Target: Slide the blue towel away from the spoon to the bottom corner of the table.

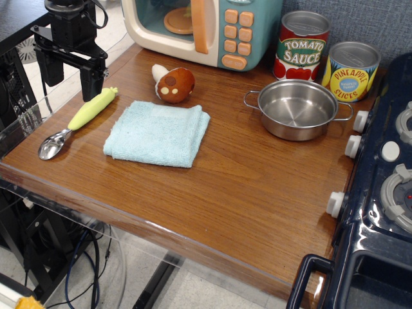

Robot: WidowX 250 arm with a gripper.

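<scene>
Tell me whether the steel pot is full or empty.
Empty. The steel pot stands upright on the table with no lid, and its bare shiny bottom shows, with nothing inside.

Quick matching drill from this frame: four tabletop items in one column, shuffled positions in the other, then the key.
Items:
1. blue towel
2. spoon
3. steel pot
4. gripper

Places:
A. beside the toy stove
B. above the spoon's handle end, jaws apart
C. left edge of the table
D. in front of the toy mushroom

Pairs: 1-D, 2-C, 3-A, 4-B
</scene>
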